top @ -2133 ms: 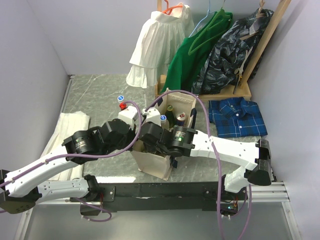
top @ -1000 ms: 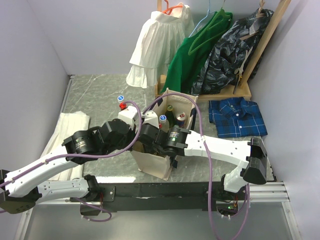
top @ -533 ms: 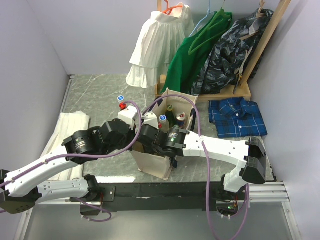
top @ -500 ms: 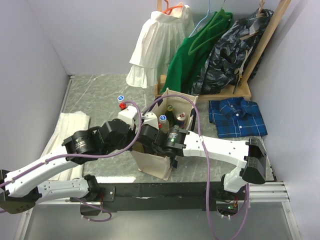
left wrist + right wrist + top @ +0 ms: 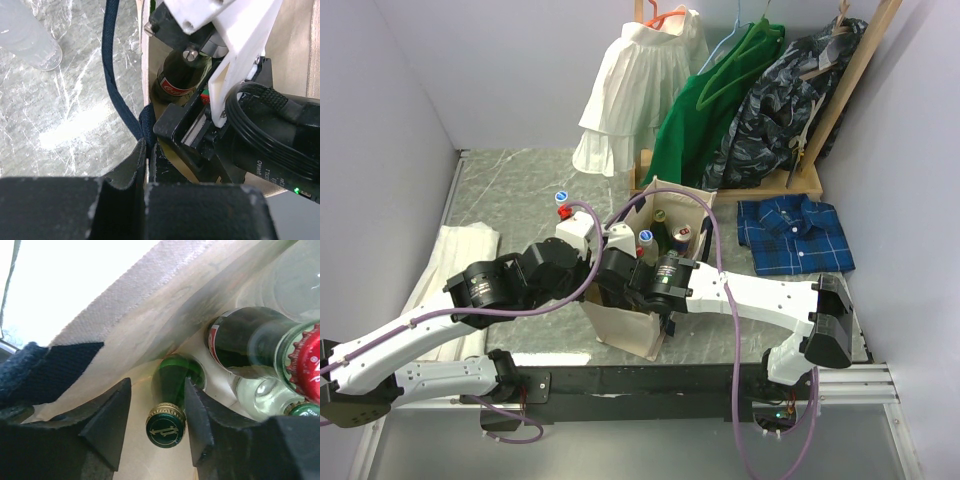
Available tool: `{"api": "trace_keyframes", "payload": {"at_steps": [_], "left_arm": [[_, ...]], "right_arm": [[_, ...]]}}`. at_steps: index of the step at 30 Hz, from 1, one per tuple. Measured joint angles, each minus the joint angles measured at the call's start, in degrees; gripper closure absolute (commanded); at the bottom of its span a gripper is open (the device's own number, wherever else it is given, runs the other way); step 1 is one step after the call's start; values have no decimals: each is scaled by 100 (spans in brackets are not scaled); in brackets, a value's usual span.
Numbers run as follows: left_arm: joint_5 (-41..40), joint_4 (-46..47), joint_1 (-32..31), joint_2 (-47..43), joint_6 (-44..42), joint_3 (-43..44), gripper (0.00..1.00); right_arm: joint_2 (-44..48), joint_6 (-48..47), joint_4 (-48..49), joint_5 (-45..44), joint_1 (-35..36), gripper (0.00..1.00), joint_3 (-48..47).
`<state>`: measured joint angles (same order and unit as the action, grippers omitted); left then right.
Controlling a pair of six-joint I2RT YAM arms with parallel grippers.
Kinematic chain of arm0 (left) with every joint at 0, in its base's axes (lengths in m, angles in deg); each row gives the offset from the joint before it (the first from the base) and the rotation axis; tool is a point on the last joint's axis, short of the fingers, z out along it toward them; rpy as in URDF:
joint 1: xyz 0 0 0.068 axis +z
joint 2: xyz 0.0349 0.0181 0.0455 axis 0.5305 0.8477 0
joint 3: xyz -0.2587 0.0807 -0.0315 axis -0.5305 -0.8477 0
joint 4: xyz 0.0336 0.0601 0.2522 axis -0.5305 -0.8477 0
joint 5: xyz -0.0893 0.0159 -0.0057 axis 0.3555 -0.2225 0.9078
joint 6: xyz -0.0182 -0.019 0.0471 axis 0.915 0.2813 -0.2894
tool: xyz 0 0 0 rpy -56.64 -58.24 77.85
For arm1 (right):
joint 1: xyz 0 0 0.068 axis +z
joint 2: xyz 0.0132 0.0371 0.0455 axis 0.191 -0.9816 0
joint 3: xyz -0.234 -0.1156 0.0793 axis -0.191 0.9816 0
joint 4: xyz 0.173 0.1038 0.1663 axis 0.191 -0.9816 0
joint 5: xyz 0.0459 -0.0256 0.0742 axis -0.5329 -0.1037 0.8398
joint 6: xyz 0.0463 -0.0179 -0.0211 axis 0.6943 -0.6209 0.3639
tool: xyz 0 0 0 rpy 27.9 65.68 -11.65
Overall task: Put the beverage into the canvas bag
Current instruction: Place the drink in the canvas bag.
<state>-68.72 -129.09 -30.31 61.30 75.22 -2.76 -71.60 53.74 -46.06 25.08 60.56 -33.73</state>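
The cream canvas bag (image 5: pixel 638 318) with navy strap handles stands upright between my arms. My left gripper (image 5: pixel 601 262) is shut on its near rim; the left wrist view shows the canvas edge pinched between the jaws (image 5: pixel 146 150) next to the navy strap (image 5: pixel 112 75). My right gripper (image 5: pixel 156 385) is down inside the bag, open, with a green bottle (image 5: pixel 172 385) with a gold-ringed cap standing between its fingers, touching the right one. A dark cola bottle (image 5: pixel 245 337) (image 5: pixel 177 80) and a clear bottle (image 5: pixel 260 390) also stand inside.
Two small bottles (image 5: pixel 561 203) stand on the marble table left of the bag, and one shows clear in the left wrist view (image 5: pixel 27 37). A white folded cloth (image 5: pixel 450 265) lies at left, a blue plaid shirt (image 5: pixel 790 235) at right. A garment rack (image 5: pixel 740 90) stands behind.
My right arm has shifted a little left and settled deeper over the bag; in the last half second nothing visibly moves. My left gripper keeps hold of the rim.
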Motion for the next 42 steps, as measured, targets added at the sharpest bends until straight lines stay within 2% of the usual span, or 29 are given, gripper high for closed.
{"api": "trace_keyframes", "payload": {"at_steps": [10, 27, 42], "left_arm": [[-35, -63, 0, -20, -2, 0, 99], [-39, -46, 0, -42, -26, 0, 98], [155, -127, 0, -315, -81, 0, 94]], "right_arm": [[0, 22, 48, -15, 0, 32, 0], [116, 61, -9, -197, -11, 32, -111], [529, 76, -221, -485, -9, 31, -715]]}}
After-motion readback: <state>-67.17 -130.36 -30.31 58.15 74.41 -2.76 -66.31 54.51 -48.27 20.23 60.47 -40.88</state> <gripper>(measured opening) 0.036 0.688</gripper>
